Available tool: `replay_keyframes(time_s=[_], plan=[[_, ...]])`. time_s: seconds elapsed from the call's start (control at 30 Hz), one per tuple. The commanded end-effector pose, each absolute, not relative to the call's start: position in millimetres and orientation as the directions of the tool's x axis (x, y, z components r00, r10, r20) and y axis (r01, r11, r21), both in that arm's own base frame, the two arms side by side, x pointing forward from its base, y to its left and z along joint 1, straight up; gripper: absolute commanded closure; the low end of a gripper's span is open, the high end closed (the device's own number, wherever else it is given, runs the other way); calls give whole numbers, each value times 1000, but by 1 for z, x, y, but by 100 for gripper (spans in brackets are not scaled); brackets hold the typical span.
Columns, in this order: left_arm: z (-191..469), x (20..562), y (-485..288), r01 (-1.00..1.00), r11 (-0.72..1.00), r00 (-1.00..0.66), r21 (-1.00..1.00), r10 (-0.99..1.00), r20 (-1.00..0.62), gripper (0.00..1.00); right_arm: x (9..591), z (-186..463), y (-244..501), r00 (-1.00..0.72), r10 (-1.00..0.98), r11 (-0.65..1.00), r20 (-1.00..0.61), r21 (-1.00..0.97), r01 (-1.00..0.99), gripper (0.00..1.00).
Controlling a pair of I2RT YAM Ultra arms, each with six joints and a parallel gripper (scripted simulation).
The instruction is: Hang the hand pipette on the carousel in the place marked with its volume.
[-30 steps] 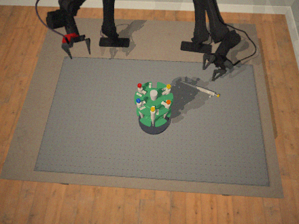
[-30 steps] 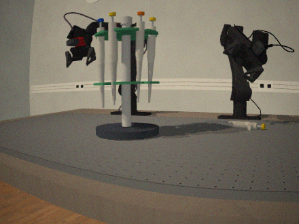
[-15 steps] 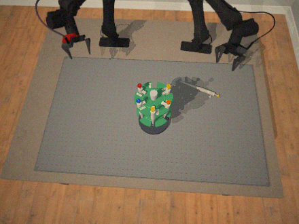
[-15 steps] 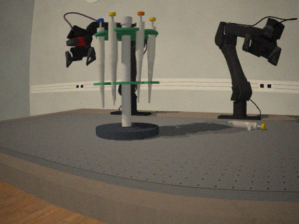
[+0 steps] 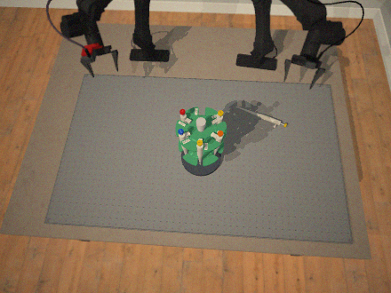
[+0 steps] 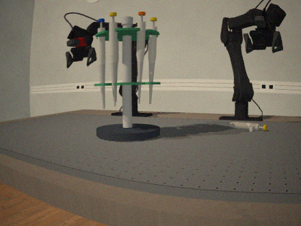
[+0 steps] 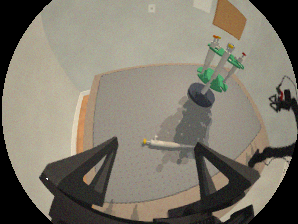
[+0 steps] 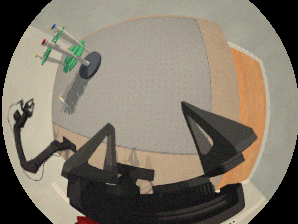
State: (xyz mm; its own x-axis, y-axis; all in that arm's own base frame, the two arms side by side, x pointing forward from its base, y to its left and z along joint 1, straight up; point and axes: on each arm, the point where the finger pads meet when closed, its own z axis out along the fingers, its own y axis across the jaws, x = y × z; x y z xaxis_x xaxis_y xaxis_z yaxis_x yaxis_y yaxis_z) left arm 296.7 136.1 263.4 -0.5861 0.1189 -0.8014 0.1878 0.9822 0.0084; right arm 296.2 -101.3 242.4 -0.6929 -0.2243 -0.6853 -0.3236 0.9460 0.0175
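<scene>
Jaws apart — carousel (image 5: 201, 169) (image 6: 126, 68) (image 7: 201, 96) (image 8: 90, 65) near pipette (image 5: 268, 119) (image 6: 241, 125) (image 7: 164, 144) (image 8: 62, 99)

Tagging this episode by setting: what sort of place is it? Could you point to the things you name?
Probably a laboratory bench: a green pipette carousel on a dark round base (image 5: 201, 170) (image 6: 128, 133) (image 7: 195, 98) (image 8: 90, 69), a white hand pipette with a yellow button (image 5: 269, 119) (image 6: 242, 125) (image 7: 164, 144), and a grey mat dotted with holes (image 5: 120, 186) (image 6: 205, 171) (image 7: 120, 110) (image 8: 150, 65).
</scene>
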Motion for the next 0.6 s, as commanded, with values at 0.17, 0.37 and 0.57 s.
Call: replay_keyframes(time_s=[0.17, 0.37, 0.57], plan=[[238, 306, 128, 174, 982, -747, -67, 88, -659, 46, 300, 253, -103, -660, -240, 943, -712, -9, -333, 0], [201, 322, 110, 58, 987, -859, -151, -28, -512, 46, 300, 253, -103, -660, -240, 943, -712, -9, -333, 0], [183, 325, 99, -18, 986, -916, -168, -83, -392, 46, 300, 253, -103, -660, -240, 943, -712, -9, -333, 0]])
